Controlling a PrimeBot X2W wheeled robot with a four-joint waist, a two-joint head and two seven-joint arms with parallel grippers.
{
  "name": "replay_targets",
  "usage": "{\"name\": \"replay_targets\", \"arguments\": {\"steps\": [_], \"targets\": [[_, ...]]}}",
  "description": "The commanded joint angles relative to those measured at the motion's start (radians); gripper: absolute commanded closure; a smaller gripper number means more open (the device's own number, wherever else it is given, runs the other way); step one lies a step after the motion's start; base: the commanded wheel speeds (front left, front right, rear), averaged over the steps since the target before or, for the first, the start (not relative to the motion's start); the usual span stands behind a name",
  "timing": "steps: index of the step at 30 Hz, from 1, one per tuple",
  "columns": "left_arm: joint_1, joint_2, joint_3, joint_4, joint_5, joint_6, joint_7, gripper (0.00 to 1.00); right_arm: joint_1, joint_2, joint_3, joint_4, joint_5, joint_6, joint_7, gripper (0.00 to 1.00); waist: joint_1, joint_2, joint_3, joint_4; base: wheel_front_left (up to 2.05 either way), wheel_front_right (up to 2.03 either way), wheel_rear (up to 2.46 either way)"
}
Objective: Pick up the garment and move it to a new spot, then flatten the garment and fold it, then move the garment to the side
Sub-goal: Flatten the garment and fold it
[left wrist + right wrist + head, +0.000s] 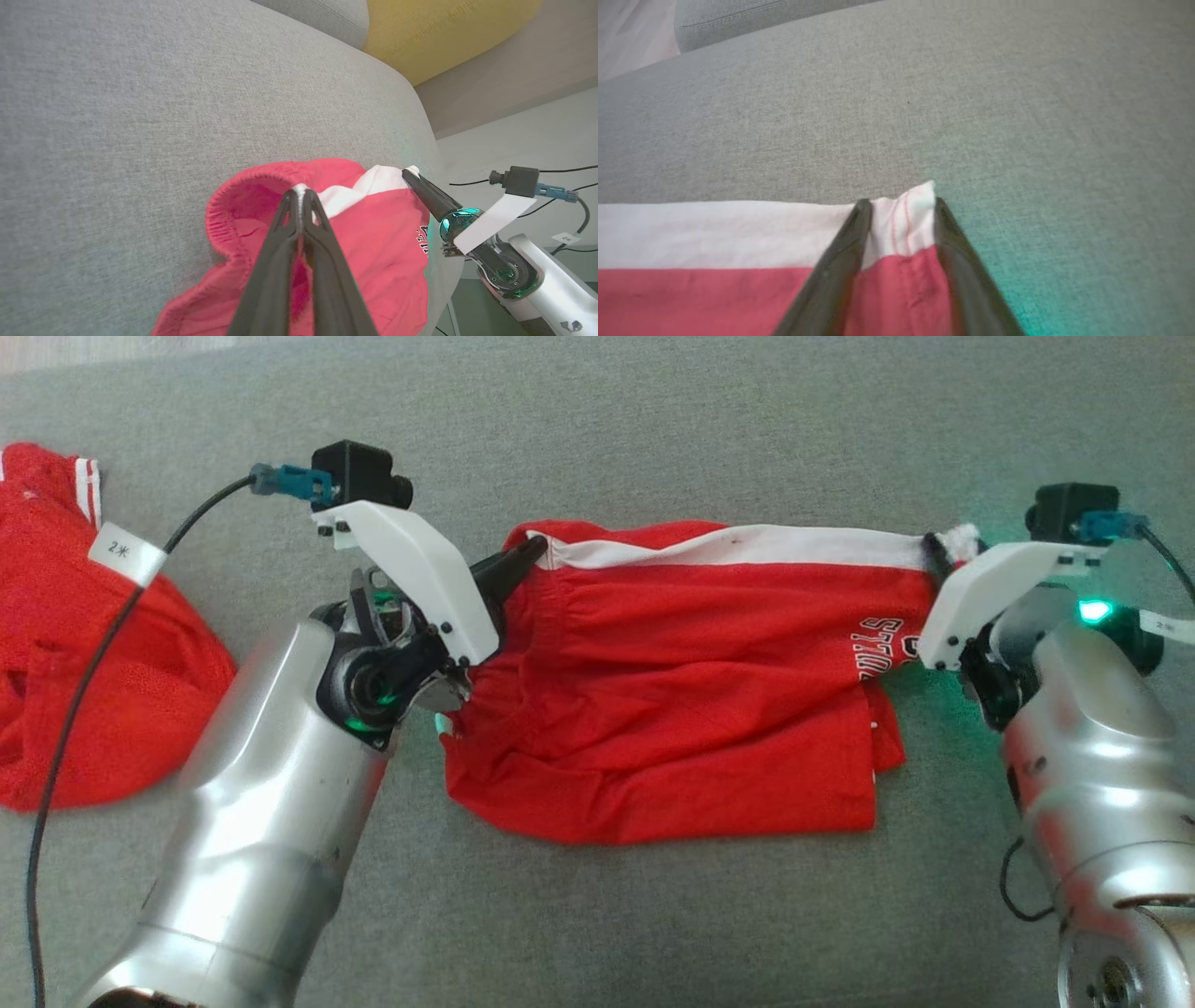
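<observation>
Red garment (672, 709) with a white band (747, 546) along one edge is lying spread out on the grey sofa (653, 429), roughly mid-seat, and the band runs along the side nearest the sofa's far edge. The fabric's pretty rumpled, with a few creases and a bit of white lettering (882, 649) showing near its right end. The left tool (534, 549) is clenched on the left end of that white band. In the left wrist view its two dark fingers (280, 242) are squeezed right together, with a sliver of white cloth pinched at the tips, and the elastic-looking hem bunches up around them. The right tool (938, 546) is at the opposite corner of the band. In the right wrist view its fingers (859, 224) stand apart with the white corner of the garment sitting between them, so it reads as released and straddling the corner rather than biting down on it. I honestly can't tell whether the fingers are pressing on the cloth at all. A green light (1094, 611) glows on the right wrist and tints the sofa beside it. Over by the sofa's left edge there's a second red cloth (75, 644) in a heap, with white stripes, well apart from the main garment, and a black cable (93, 658) with a white tag passes over it.
</observation>
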Motion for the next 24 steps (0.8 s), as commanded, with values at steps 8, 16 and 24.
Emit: {"name": "replay_targets", "arguments": {"steps": [8,16,24], "targets": [[-0.062,0.029,0.038,-0.026,-0.008,-0.009,-0.038,1.00,-0.056,-0.012,0.119,-0.027,0.010,-0.001,-0.143,1.00,0.0000,0.0000,-0.006,-0.001,0.00,0.00,0.00],[-0.059,0.049,0.075,-0.037,-0.015,-0.016,-0.126,1.00,-0.029,-0.020,0.230,-0.106,0.110,-0.001,-0.303,1.00,0.0000,0.0000,-0.059,-0.009,0.00,0.00,0.00],[0.066,0.089,0.080,-0.145,-0.056,-0.022,-0.143,1.00,0.152,-0.090,0.368,-0.335,0.296,-0.001,-0.276,1.00,0.0000,0.0000,-0.119,0.003,0.00,0.00,0.00]]}}
